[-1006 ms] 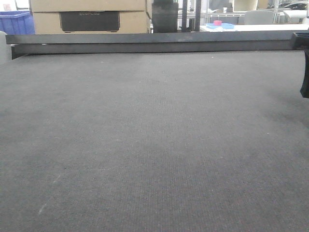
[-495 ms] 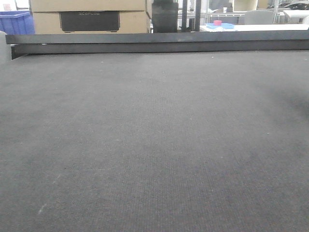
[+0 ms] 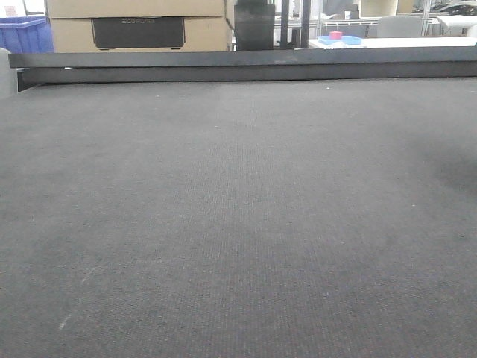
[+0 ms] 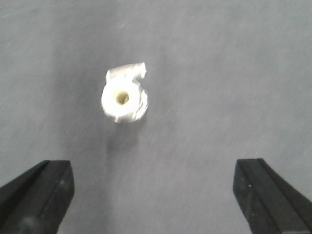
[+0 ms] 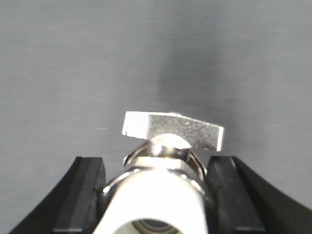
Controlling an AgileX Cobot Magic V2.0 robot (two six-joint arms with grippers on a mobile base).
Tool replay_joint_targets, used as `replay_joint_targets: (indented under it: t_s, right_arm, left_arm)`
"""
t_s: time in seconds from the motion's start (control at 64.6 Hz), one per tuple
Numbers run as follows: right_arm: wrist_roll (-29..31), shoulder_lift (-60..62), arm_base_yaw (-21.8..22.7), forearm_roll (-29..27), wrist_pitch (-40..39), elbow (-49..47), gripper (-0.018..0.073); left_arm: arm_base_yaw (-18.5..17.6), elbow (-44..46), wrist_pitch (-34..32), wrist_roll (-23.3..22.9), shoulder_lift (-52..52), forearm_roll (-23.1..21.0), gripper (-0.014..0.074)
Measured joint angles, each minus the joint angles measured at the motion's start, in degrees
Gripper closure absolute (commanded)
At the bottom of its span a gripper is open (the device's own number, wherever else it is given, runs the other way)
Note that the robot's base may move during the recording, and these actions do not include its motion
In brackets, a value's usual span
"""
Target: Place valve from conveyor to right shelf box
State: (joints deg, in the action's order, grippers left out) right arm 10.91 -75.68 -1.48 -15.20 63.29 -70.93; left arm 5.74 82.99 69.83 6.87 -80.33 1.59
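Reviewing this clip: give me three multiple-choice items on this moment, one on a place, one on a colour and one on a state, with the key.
1. In the left wrist view, where is the loose valve?
A. On the belt, ahead of the left fingers
B. Clamped between them
C. In a box

2. What colour is the bin behind the rail?
A. Red
B. Blue
C. Green

3. How do the right fingers stand?
A. Wide apart, empty
B. Out of view
C. Shut on the held valve

Key:
1 A, it lies on bare belt beyond the spread fingers.
2 B, blue shows at the front view's far left.
3 C, the fingers press both sides of its body.
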Motion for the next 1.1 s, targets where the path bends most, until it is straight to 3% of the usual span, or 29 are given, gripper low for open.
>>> replay_joint_targets:
  t_s: [0.17, 0.279, 1.099]
  right_arm:
    - [0.5, 0.0, 0.0, -1.0, 0.2, 0.0, 0.0711]
    - [0.5, 0.0, 0.0, -1.0, 0.0, 0.0, 0.0711]
    - [0.6, 0.0, 0.0, -1.0, -1.4, 0.0, 0.0711]
  left_arm:
    - [5.5, 3.1, 0.0, 4.8, -6.2, -4.2, 0.0038]
    - [6.9, 3.2, 0.1, 6.0, -9.1, -4.6, 0.0038]
    - [6.7, 3.2, -3.5, 6.7, -26.6, -4.6, 0.0056]
